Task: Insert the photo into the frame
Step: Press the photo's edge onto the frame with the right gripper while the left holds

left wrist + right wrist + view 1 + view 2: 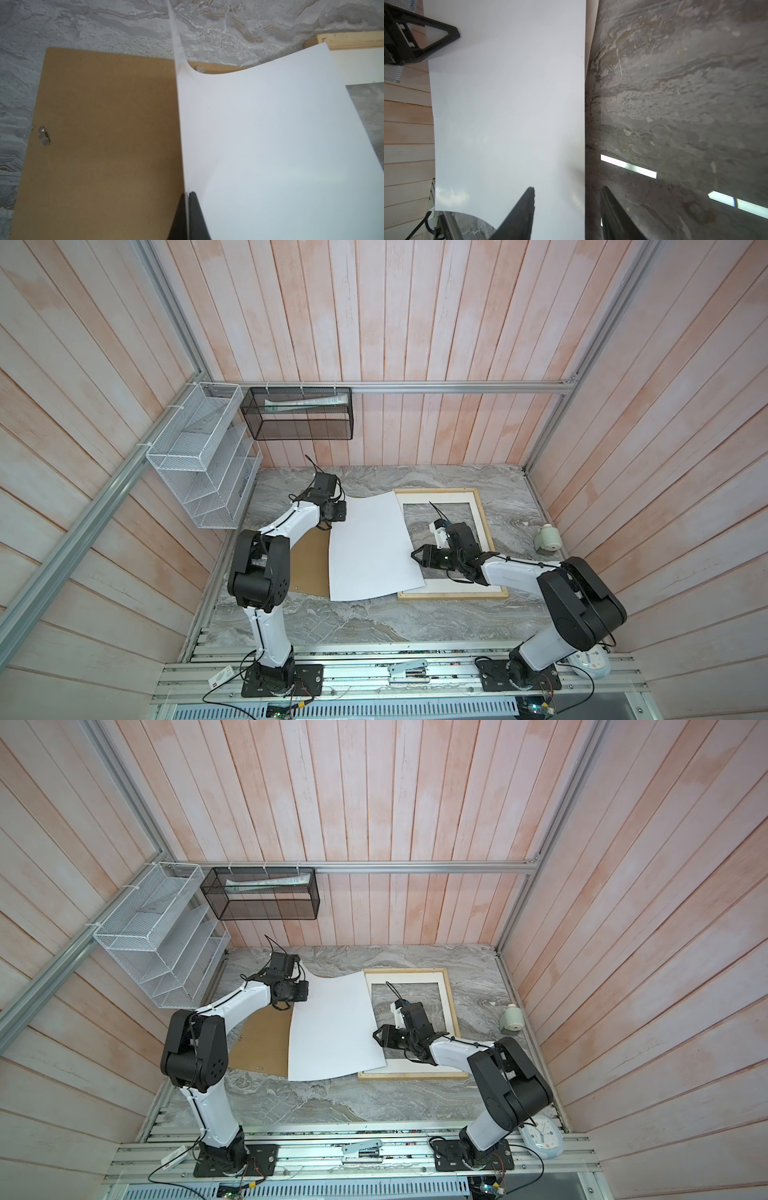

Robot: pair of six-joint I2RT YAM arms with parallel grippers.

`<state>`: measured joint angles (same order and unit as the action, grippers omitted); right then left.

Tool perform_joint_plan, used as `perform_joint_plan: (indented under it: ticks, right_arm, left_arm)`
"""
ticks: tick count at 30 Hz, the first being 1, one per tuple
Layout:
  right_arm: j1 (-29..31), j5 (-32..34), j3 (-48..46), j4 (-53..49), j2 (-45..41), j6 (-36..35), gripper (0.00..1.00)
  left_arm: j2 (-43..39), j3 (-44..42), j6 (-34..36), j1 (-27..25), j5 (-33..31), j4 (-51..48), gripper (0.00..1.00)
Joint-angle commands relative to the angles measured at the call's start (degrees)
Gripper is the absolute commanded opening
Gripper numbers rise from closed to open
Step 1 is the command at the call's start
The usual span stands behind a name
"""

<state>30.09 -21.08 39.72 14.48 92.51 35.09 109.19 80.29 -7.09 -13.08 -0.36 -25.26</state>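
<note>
Left tool point(188, 194) is clamped tight on the left edge, near the far corner, of the big thin rectangular photo point(374, 547). That side is lifted, so the sheet bows up off the grey marble-look counter point(332, 626). Imo that's to clear the flat brown fibreboard backing board point(104, 135) underneath.

Right tool point(566, 190) is about halfway open, one finger on each side of the photo's right edge, not pinching anything afaict. Prob lining up a second grip so the floppy sheet doesn't sag.

Photo's right part overlaps the left side of the large rectangular pale wood-strip frame point(436, 490), which lies flat w/ the white card mat point(457, 585) in it.

Can't see:
- Only the blank white back shows, the other side faces down.
- Middle of the frame's left side is under the photo, and the right arm covers part of the mat.
- Glass in the opening? Hard to tell, tho the right wrist view shows bright streaks like reflections.
</note>
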Motion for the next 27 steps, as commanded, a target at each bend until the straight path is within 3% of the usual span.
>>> perform_joint_plan:
  ticks: [1,18,27]
  right_arm:
    - [0.33,-1.29,1.68,2.76,2.15,0.73,0.52]
    - [0.32,-7.72,3.87,7.05,7.98,1.41,0.48]
    - [0.24,-8.44,3.82,7.67,7.91,1.82,0.35]
  left_arm:
    - [-0.29,-0.39,0.94,0.25,-1.4,0.96,0.0]
    - [-0.99,-1.23,0.15,0.25,0.62,2.39,0.0]
    - [-1.61,-1.89,-0.86,0.25,2.58,3.51,0.0]
